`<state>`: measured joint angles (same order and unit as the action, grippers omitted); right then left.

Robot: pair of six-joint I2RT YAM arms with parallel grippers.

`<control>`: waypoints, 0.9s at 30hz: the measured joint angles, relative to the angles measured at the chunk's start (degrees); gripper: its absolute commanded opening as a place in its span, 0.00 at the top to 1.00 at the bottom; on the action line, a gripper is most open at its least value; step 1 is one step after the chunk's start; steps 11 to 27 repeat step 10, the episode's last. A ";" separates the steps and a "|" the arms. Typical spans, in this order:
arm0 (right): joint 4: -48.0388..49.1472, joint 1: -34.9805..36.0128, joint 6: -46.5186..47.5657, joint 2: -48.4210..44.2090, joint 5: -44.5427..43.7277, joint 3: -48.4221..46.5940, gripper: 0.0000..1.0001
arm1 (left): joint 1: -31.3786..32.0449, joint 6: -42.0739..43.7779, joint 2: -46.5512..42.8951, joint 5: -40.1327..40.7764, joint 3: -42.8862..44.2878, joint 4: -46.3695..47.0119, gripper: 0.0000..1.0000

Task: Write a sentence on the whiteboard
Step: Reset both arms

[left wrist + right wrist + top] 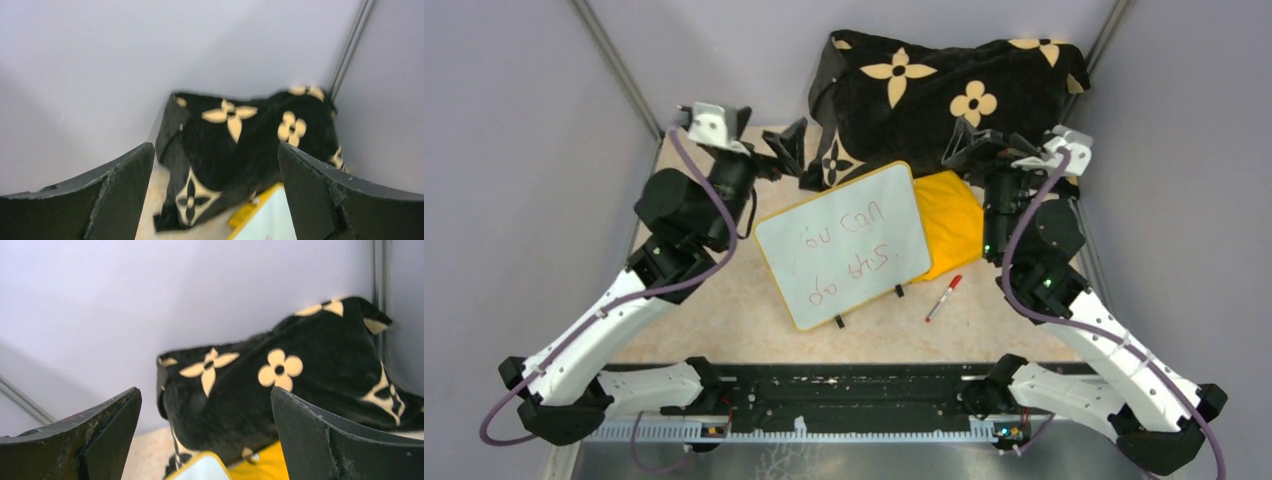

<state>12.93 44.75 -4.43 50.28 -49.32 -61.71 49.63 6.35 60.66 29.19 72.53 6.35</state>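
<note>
On the table (724,310), the whiteboard (824,275) lay flat and turned at a slant, its two black clip feet (838,322) on its near edge. A red marker (943,298) lay on the table just right of the whiteboard's near corner, apart from it. The sentence (849,245) ran across the whiteboard in two short red lines, seemingly "You can do this." A folded yellow cloth (952,225) sat against the whiteboard's right edge. Beyond the whiteboard's far left corner hung the left pincer (792,152), jaws wide and holding nothing; beyond its far right side the right pincer (972,145) was the same, wide and empty. Behind the whiteboard lay a black blanket (944,85) with cream flowers.
</note>
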 measured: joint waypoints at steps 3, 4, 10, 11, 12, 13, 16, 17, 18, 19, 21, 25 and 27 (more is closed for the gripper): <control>1.07 0.00 1.40 -0.13 1.36 -3.43 0.01 | 0.00 -0.07 1.49 -0.04 7.39 -0.68 0.01; 1.20 0.00 1.62 -0.39 1.86 -4.11 0.01 | 0.00 -0.13 1.46 -0.09 9.16 -0.90 0.01; 0.66 0.00 1.90 -1.16 3.04 -4.46 0.01 | 0.00 -0.50 1.16 -0.74 11.78 -2.16 0.01; 0.66 0.00 1.90 -1.16 3.04 -4.46 0.01 | 0.00 -0.50 1.16 -0.74 11.78 -2.16 0.01; 0.66 0.00 1.90 -1.16 3.04 -4.46 0.01 | 0.00 -0.50 1.16 -0.74 11.78 -2.16 0.01; 0.66 0.00 1.90 -1.16 3.04 -4.46 0.01 | 0.00 -0.50 1.16 -0.74 11.78 -2.16 0.01; 0.66 0.00 1.90 -1.16 3.04 -4.46 0.01 | 0.00 -0.50 1.16 -0.74 11.78 -2.16 0.01; 0.66 0.00 1.90 -1.16 3.04 -4.46 0.01 | 0.00 -0.50 1.16 -0.74 11.78 -2.16 0.01; 0.66 0.00 1.90 -1.16 3.04 -4.46 0.01 | 0.00 -0.50 1.16 -0.74 11.78 -2.16 0.01; 0.66 0.00 1.90 -1.16 3.04 -4.46 0.01 | 0.00 -0.50 1.16 -0.74 11.78 -2.16 0.01; 0.66 0.00 1.90 -1.16 3.04 -4.46 0.01 | 0.00 -0.50 1.16 -0.74 11.78 -2.16 0.01; 0.66 0.00 1.90 -1.16 3.04 -4.46 0.01 | 0.00 -0.50 1.16 -0.74 11.78 -2.16 0.01; 0.66 0.00 1.90 -1.16 3.04 -4.46 0.01 | 0.00 -0.50 1.16 -0.74 11.78 -2.16 0.01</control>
